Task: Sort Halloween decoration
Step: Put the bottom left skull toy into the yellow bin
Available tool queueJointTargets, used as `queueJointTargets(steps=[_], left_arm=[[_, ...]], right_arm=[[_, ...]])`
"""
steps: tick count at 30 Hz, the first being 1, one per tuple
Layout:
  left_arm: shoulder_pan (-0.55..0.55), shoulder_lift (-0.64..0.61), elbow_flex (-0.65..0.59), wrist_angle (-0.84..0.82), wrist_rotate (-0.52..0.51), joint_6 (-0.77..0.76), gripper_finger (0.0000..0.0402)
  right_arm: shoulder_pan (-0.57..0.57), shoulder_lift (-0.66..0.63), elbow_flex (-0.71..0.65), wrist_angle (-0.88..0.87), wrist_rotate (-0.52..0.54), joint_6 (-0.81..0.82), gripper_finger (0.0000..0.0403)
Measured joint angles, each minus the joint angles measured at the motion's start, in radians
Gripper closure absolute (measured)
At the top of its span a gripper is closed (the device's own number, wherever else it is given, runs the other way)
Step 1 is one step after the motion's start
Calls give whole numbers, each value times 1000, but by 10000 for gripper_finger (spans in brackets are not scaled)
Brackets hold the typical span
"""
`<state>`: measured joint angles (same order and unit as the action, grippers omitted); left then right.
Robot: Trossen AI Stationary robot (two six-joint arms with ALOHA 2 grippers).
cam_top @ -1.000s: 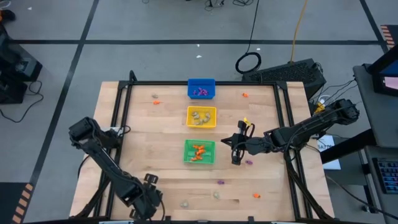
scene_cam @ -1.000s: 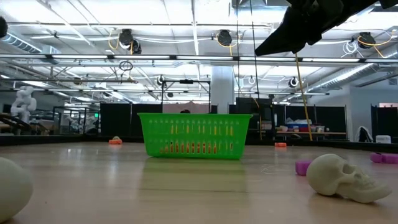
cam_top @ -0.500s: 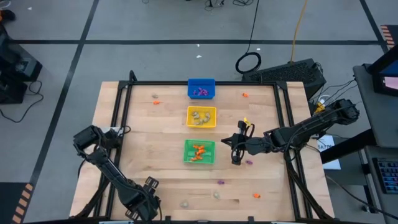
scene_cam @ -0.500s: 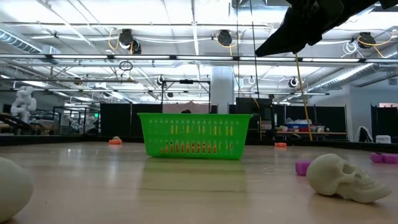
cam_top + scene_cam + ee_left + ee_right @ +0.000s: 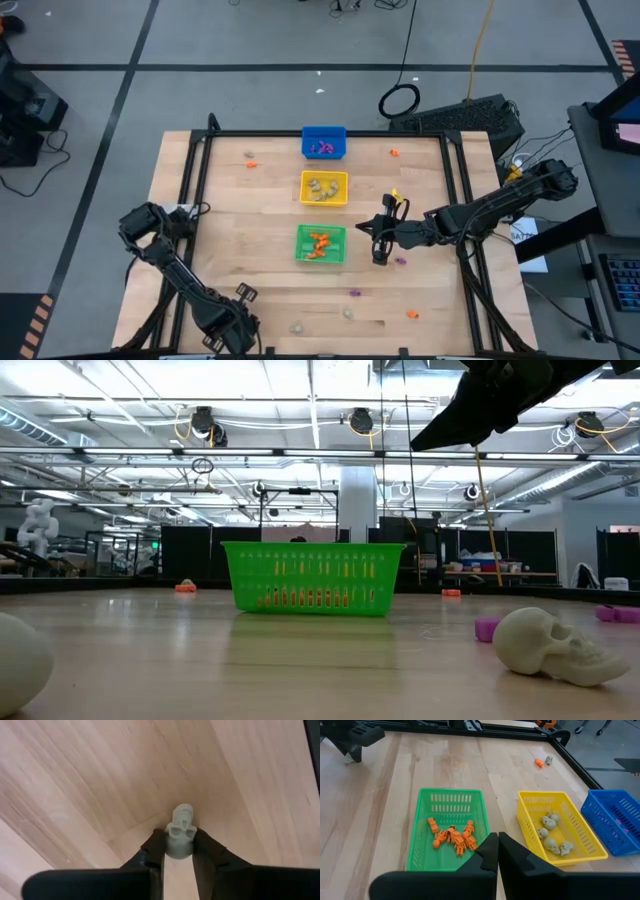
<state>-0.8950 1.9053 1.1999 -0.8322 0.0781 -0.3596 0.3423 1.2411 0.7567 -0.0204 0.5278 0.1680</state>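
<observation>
Pale beige-olive, a tiny skull (image 5: 179, 838) sits clamped between the two dark fingers (image 5: 154, 851) of the left gripper (image 5: 232, 322), which hangs low over the near left corner of the wooden table (image 5: 260, 250); in the left wrist view the skull's face looks out from between the fingertips, bare wood beyond it. The right gripper (image 5: 378, 240) hovers just right of the green bin (image 5: 321, 243), its fingers pressed together with nothing between them; a purple trinket (image 5: 401, 260) lies on the table close beside it.

The green bin holds orange figures (image 5: 452, 838), the yellow bin (image 5: 324, 187) holds more pale skulls (image 5: 552, 835), and the blue bin (image 5: 323, 142) holds purple pieces (image 5: 322, 148). The three bins stand in a row down the middle of the table, blue farthest, green nearest.

Loose trinkets are scattered about: orange ones near the far left (image 5: 252, 162), the far right (image 5: 394, 153) and the near right (image 5: 411, 314); a purple one (image 5: 353, 294) below the green bin; and two pale skulls near the front edge, one (image 5: 347, 313) right of the other (image 5: 296, 327)
</observation>
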Motion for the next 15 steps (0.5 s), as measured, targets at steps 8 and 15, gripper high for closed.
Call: queueJointTargets(steps=[8, 15], left_arm=[[69, -48, -5, 13, -29, -52, 348], [191, -148, -4, -8, -111, -84, 348]], right_arm=[[0, 0, 0, 0, 0, 1, 403], [0, 0, 0, 0, 0, 2, 403]])
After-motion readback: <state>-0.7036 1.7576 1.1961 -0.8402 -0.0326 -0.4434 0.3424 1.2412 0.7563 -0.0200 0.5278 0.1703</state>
